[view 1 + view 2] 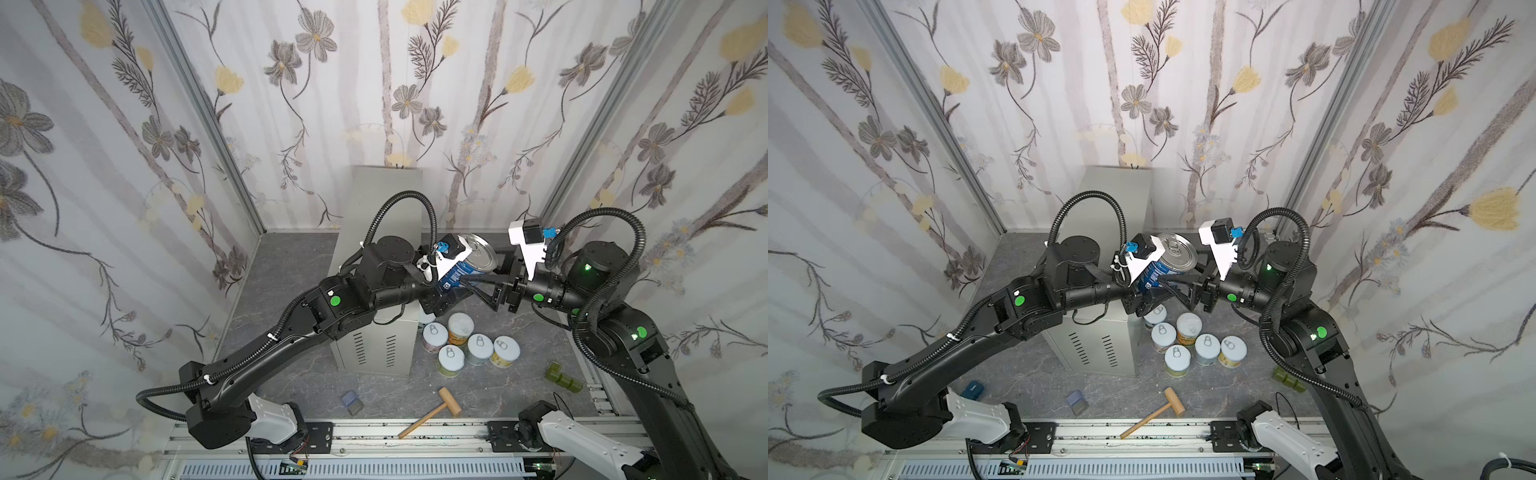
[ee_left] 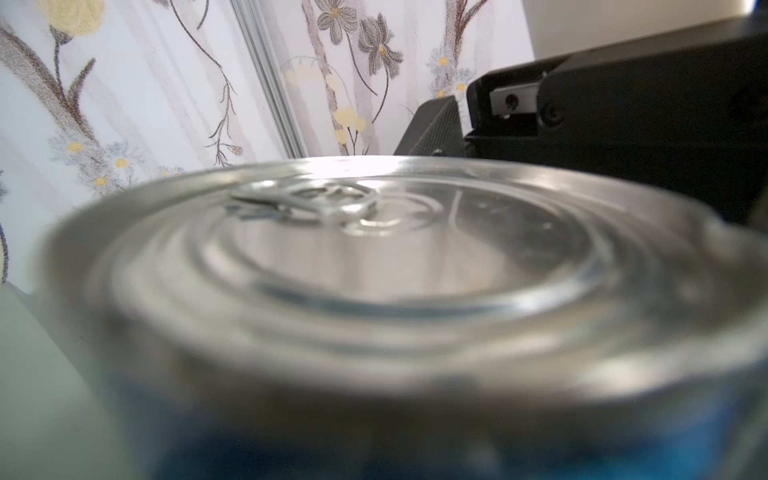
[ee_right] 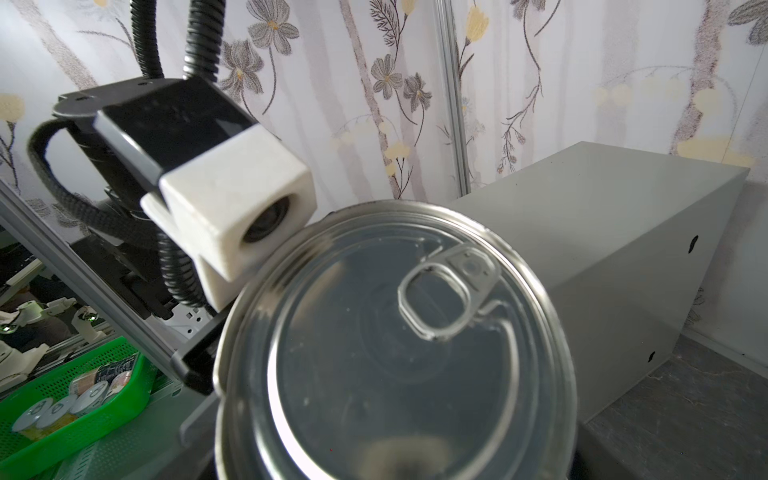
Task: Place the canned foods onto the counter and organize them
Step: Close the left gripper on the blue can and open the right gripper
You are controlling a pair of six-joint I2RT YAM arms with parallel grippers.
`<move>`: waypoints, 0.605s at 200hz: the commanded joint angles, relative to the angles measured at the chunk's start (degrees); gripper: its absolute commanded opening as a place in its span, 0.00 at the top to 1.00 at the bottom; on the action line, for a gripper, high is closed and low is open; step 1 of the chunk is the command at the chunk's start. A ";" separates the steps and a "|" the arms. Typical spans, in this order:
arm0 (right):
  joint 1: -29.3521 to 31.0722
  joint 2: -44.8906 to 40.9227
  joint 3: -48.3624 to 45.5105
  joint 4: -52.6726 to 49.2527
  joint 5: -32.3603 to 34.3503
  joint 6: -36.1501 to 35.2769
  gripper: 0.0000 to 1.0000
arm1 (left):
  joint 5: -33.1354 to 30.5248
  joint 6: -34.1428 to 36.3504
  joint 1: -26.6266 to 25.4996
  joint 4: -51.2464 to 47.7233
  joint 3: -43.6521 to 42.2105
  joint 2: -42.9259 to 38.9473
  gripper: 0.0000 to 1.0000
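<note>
A taller blue can (image 1: 478, 254) (image 1: 1177, 253) with a metal pull-tab top hangs tilted in the air just right of the counter (image 1: 386, 195) (image 1: 1117, 187), a tall light-grey box with a bare top. My left gripper (image 1: 440, 297) reaches from the left under the can and is shut on its lower body. My right gripper (image 1: 473, 291) meets it from the right, its fingers standing apart around the can's side. The can's lid (image 2: 374, 270) (image 3: 395, 353) fills both wrist views and hides the jaws. Several small white-lidded cans (image 1: 460, 328) (image 1: 1188, 328) stand on the floor below.
A wooden mallet (image 1: 432, 411), a small blue-grey block (image 1: 352, 402) and a green block (image 1: 563, 377) lie on the dark marbled floor near the front rail. Flowered walls close the cell on three sides. A green basket (image 3: 75, 399) with more cans sits outside.
</note>
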 commanded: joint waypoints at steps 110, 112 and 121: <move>-11.03 -6.97 -11.82 22.43 -0.15 2.62 0.00 | 7.48 -6.89 21.84 9.96 -0.70 -4.39 1.00; -11.03 -7.19 -12.24 22.44 0.00 2.33 0.00 | 7.86 -6.76 22.32 10.42 -0.80 -4.32 1.00; -11.03 -7.94 -14.03 22.37 0.62 1.39 0.00 | 10.06 -6.70 24.70 11.95 -0.59 -3.53 1.00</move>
